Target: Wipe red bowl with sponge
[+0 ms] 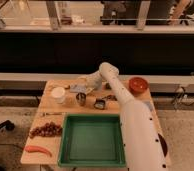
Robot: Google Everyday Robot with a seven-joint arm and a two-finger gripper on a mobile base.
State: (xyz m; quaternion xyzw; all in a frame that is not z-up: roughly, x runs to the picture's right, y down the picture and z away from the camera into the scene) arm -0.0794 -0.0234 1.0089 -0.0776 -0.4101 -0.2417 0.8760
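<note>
Red bowl [138, 85] sits far right — end effector [85, 86] near the middle, grip state unclear.

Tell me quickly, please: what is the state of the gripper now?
Gripper: at the far side of the table, away from the red bowl; its state cannot be told.
</note>
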